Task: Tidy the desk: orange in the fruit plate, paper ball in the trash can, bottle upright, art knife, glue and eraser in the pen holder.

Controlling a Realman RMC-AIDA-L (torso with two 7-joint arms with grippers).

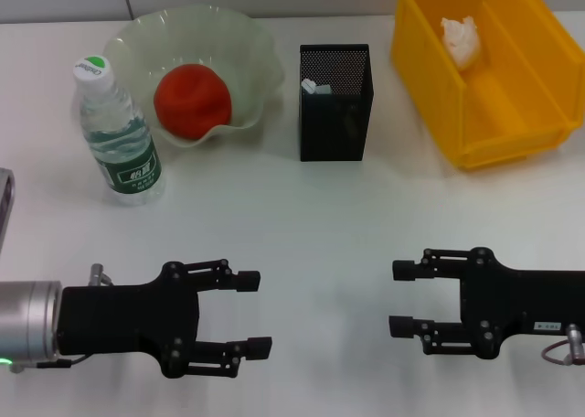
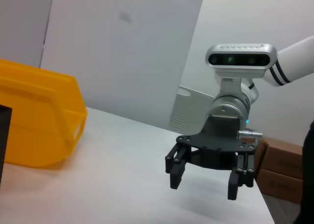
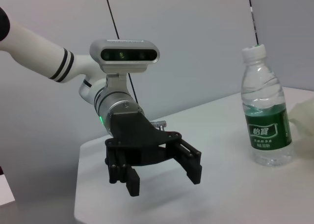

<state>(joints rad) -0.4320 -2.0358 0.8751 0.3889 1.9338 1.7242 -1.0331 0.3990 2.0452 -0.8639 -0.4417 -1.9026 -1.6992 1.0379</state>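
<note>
The bottle (image 1: 119,133) (image 3: 265,116) stands upright on the desk (image 1: 302,225) at the far left. Beside it, the orange (image 1: 192,101) lies in the fruit plate (image 1: 137,33). The pen holder (image 1: 335,106) stands at the middle back. A pale tip (image 1: 315,86) shows inside it, and I cannot tell which item it is. The art knife, glue and eraser are otherwise hidden. The paper ball (image 1: 462,37) rests in the trash can (image 1: 512,133) (image 2: 34,121). My left gripper (image 1: 254,314) (image 3: 164,181) and right gripper (image 1: 400,298) (image 2: 204,184) hover open and empty near the front edge, facing each other.
A grey object (image 1: 5,207) pokes in at the desk's left edge. Cardboard boxes (image 2: 284,160) sit beyond the desk's right side. Bare desk surface lies between the two grippers and the row of things at the back.
</note>
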